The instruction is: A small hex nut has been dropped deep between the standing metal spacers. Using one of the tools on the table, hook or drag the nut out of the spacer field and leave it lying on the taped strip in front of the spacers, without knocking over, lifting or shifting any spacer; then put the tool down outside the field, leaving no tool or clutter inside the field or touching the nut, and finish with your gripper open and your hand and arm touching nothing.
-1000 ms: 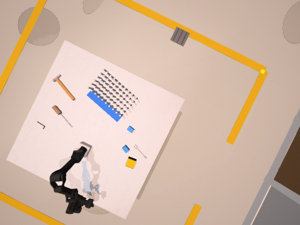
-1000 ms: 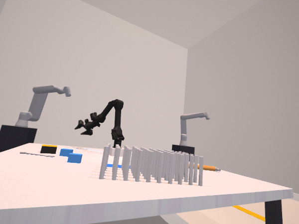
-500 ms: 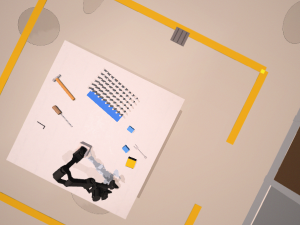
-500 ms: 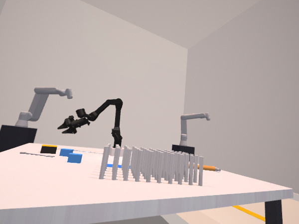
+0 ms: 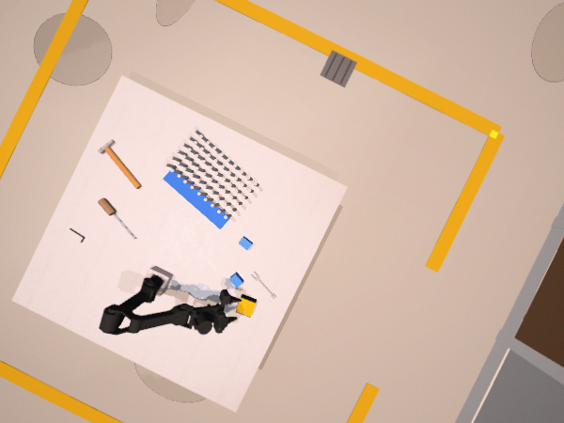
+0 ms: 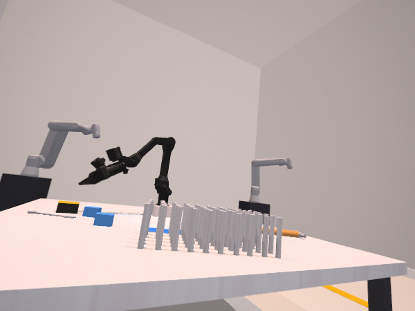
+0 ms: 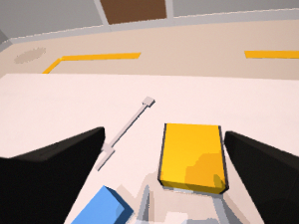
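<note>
No nut shows; it presumably lies among the spacers (image 5: 227, 175) (image 6: 206, 231) toward the counter's upper edge in the top view, their close rows demanding something slim. Blue strip (image 5: 199, 206) (image 6: 158, 230) fronts them. Near the right edge, the empty gripper (image 5: 237, 308) (image 6: 79, 183) (image 7: 163, 134) hangs spread, perhaps for the thin tool (image 5: 265, 286) (image 6: 52, 214) (image 7: 131, 125).

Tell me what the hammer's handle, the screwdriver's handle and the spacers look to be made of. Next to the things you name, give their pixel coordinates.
Hammer handle (image 5: 122, 167) (image 6: 290, 233): probably painted or varnished wood, smooth, even orange.
Screwdriver handle (image 5: 106, 206): perhaps wood, plain brown; plastic is possible.
Spacers (image 6: 207, 231): likely bare metal, dull satin, uniformly grey without bright glints.
</note>
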Action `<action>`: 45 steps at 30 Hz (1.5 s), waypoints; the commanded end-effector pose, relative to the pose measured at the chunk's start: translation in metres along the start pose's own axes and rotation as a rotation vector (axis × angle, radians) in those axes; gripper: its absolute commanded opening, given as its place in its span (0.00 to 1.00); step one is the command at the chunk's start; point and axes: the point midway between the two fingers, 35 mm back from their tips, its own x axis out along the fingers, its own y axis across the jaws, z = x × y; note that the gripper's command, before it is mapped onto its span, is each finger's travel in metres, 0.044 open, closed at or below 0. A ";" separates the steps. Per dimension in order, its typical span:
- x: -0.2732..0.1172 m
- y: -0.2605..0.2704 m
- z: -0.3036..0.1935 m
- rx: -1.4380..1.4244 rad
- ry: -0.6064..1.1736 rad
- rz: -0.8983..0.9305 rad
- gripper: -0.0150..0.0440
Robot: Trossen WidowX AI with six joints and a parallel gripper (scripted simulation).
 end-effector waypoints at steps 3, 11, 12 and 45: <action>-0.013 0.094 -0.017 -0.212 -0.007 0.174 1.00; -0.053 0.209 -0.062 -0.435 -0.025 0.397 1.00; -0.060 0.222 -0.068 -0.462 -0.029 0.427 1.00; -0.244 0.357 -0.193 -0.858 -0.160 0.928 1.00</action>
